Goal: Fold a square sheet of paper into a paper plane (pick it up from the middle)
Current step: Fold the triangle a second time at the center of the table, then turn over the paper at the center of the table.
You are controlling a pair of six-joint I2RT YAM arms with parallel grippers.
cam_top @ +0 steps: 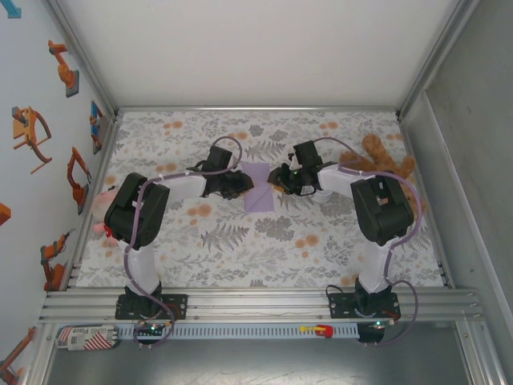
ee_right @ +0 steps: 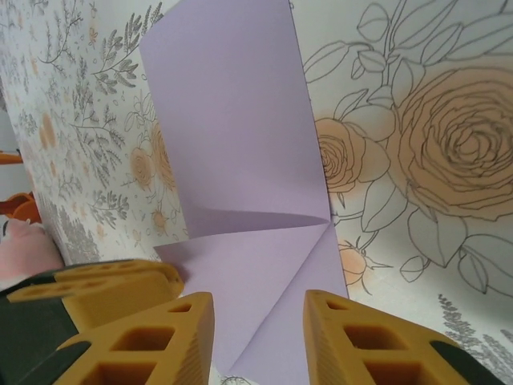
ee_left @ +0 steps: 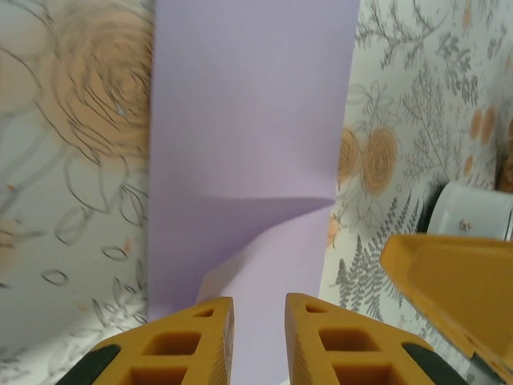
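Top external view: nearest, both arm bases stand at the near edge of the bench (cam_top: 256,298), on the camera's side of the square sheet of paper (cam_top: 258,194), and both arms reach in toward it. A pink soft toy (cam_top: 101,212) lies well to the left of the sheet and slightly nearer than it. The lavender sheet rests flat on the flower-patterned tablecloth (cam_top: 240,249), about mid-bench. The left fingers (cam_top: 237,186) meet its left edge and the right fingers (cam_top: 280,178) its right edge, roughly halfway along each edge. A brown teddy bear (cam_top: 385,160) sits to the right of the sheet and a little farther back.

Left wrist view: the left fingers (ee_left: 200,341) stand slightly apart with nothing clamped, and the sheet (ee_left: 248,120) shows through the narrow gap. Whether the tips touch it, I cannot tell. Just past them a flap of the sheet lifts up to a crease that runs across it; beyond the crease the paper lies flat as a tall strip. A yellow finger of the other arm (ee_left: 453,277) hangs beside the sheet's opposite edge.

Right wrist view: the right fingers (ee_right: 353,337) stand wider apart, also holding nothing, with the sheet (ee_right: 232,120) below and beyond them, creased across and along a diagonal. One left finger (ee_right: 112,285) sits beside the sheet's near corner.
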